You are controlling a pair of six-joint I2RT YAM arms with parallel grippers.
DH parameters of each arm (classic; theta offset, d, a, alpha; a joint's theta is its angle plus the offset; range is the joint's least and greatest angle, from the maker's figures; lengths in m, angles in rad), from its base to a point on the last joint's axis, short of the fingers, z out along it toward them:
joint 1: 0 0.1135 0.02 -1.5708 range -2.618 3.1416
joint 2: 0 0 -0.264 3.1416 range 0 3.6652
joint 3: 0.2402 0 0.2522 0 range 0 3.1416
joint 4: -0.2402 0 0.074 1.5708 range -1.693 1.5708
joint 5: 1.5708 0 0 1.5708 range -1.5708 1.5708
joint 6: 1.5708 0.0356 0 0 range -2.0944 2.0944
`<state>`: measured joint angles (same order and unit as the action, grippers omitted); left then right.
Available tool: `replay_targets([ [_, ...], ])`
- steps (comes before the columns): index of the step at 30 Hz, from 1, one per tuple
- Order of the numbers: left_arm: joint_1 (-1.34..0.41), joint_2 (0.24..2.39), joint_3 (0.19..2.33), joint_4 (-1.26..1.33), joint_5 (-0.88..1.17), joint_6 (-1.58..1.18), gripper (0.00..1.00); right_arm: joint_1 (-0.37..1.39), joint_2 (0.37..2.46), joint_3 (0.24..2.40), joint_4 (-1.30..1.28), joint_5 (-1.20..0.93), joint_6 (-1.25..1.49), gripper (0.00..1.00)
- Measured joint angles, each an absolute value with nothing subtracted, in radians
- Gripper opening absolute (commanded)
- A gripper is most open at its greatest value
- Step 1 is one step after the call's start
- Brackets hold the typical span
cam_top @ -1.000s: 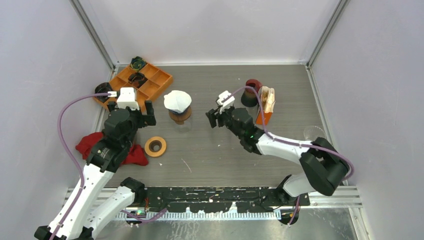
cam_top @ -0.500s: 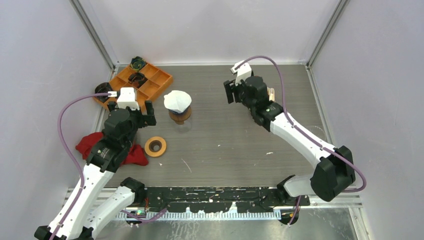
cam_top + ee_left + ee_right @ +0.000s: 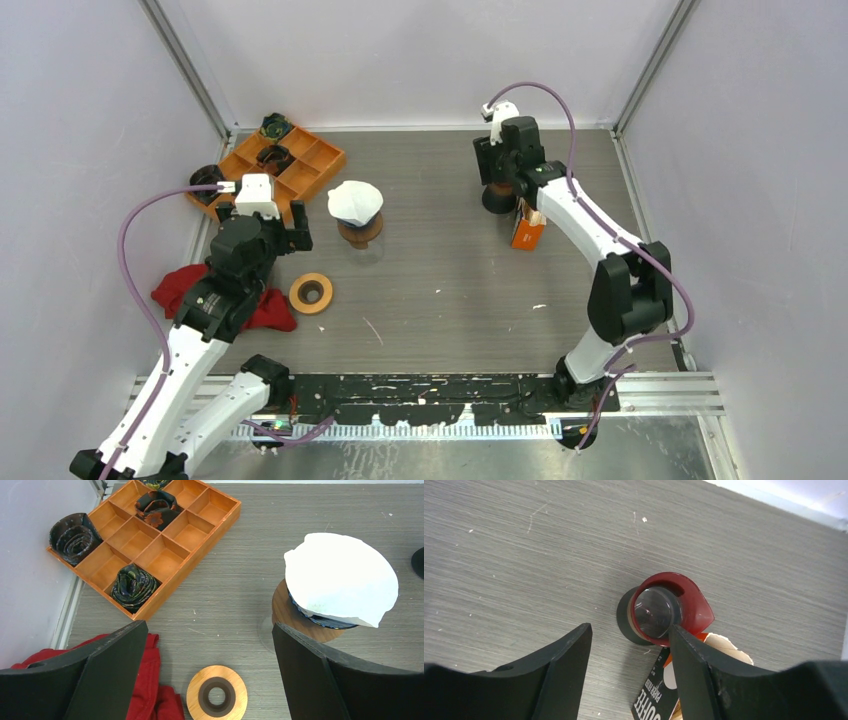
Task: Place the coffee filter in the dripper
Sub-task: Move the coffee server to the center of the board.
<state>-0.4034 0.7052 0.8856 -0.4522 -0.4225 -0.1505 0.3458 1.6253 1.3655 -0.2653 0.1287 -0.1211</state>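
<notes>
A white coffee filter [image 3: 355, 203] lies rumpled on the dark-rimmed dripper [image 3: 325, 621], which sits on a wooden collar left of the table's middle. In the left wrist view the filter [image 3: 340, 582] covers most of the dripper's mouth. My left gripper [image 3: 298, 228] hangs open just left of it; in its own view the left gripper [image 3: 208, 627] holds nothing. My right gripper [image 3: 497, 160] is far off at the back right, open and holding nothing. In its wrist view the right gripper [image 3: 629, 629] hovers beside a red cone piece [image 3: 664, 609].
An orange compartment tray [image 3: 318, 152] with rolled dark items stands at the back left. A wooden ring [image 3: 311, 293] and a red cloth [image 3: 180, 285] lie near the left arm. An orange filter box [image 3: 527, 230] stands beside the red piece's black base [image 3: 495, 200].
The right arm has swung from the table's middle, near the dripper, to the back right above the red piece. Its jaws stay apart. The left arm and the filter have not moved.
</notes>
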Motion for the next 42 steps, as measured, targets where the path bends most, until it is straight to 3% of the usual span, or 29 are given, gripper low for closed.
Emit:
replay_targets([
  [22, -0.398, 0.709, 0.886, -0.452, -0.422, -0.15, 0.99, 0.29, 1.927, 1.553, -0.336, 0.106, -0.046, 0.43],
  [30, -0.398, 0.709, 0.886, -0.452, -0.422, -0.15, 0.99, 0.29, 1.944, 1.582, -0.402, 0.083, -0.031, 0.29],
  [37, -0.398, 0.709, 0.886, -0.452, -0.422, -0.15, 0.99, 0.289, 1.944, 1.592, -0.435, 0.053, -0.016, 0.06],
  [42, -0.398, 0.709, 0.886, -0.452, -0.422, -0.15, 0.99, 0.291, 1.94, 1.595, -0.45, 0.049, -0.015, 0.04],
])
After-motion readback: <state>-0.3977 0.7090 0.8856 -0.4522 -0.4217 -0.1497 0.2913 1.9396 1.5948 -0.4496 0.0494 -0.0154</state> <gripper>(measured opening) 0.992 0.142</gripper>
